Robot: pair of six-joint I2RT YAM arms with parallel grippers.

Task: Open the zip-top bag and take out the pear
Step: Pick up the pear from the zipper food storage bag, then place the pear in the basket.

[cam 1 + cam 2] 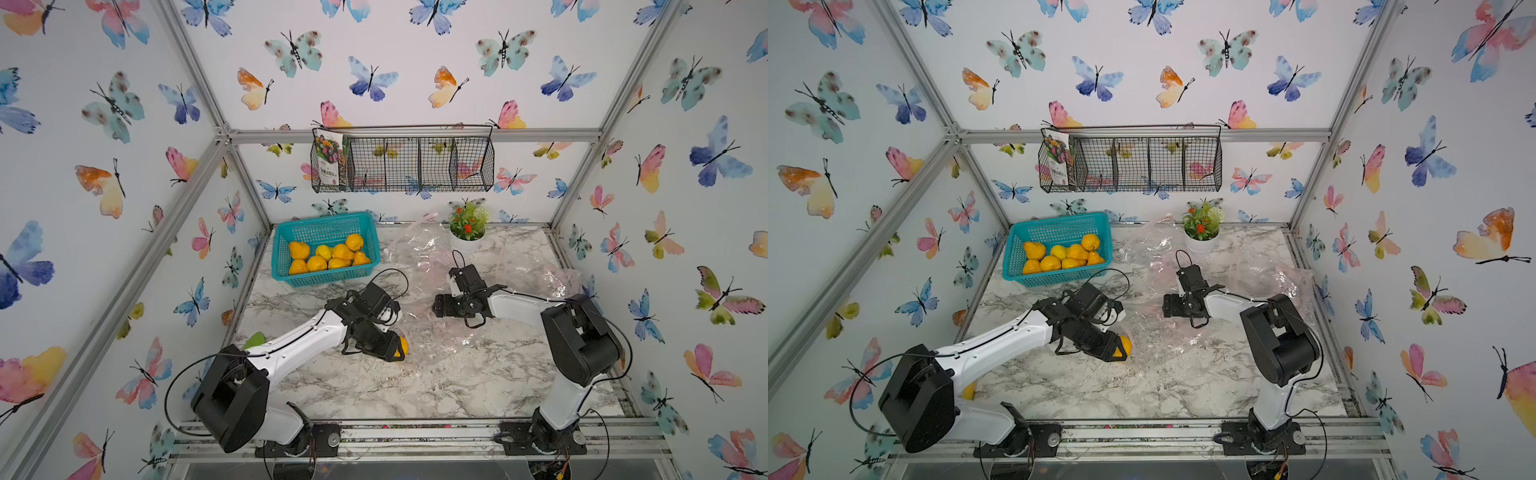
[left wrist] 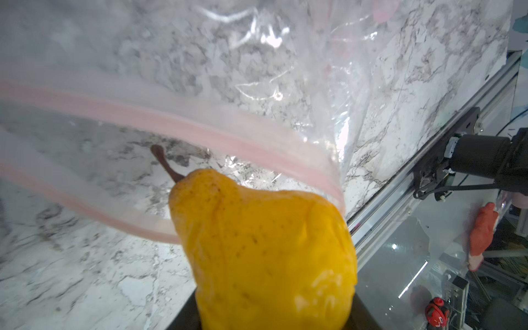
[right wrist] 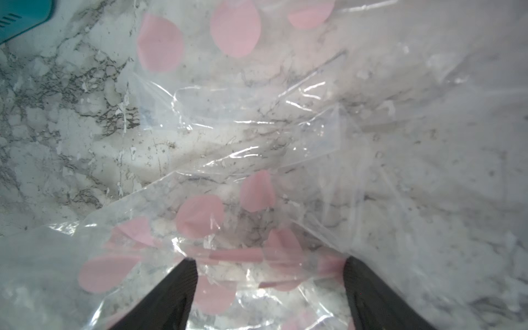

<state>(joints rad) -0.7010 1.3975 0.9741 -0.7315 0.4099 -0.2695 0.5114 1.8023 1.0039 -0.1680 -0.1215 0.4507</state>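
Clear film of the zip-top bag point(image 2: 285, 57) lies crumpled on the marble tabletop point(image 1: 374, 386). Its two pink zip strips point(image 2: 200, 123) stand parted into a wide mouth, so the opening step looks done. The yellow pear point(image 2: 263, 248) sits right at that mouth. In the left wrist view its fat end fills the foreground with no film over it that I can make out, while the stem points back between the strips. I judge it mostly out but not yet clear of the bag. The left gripper point(image 1: 394, 350) is clamped on the pear's body, low over the table near its middle in both top views. The right gripper point(image 3: 270, 264) has its jaws well apart above pink-dotted plastic farther back; whether it pins the bag I cannot tell. What is left, as I read it, is drawing the pear fully free of the mouth and setting it down, perhaps in the teal basket point(image 1: 328, 277) beside the other pears, though the task names no place.
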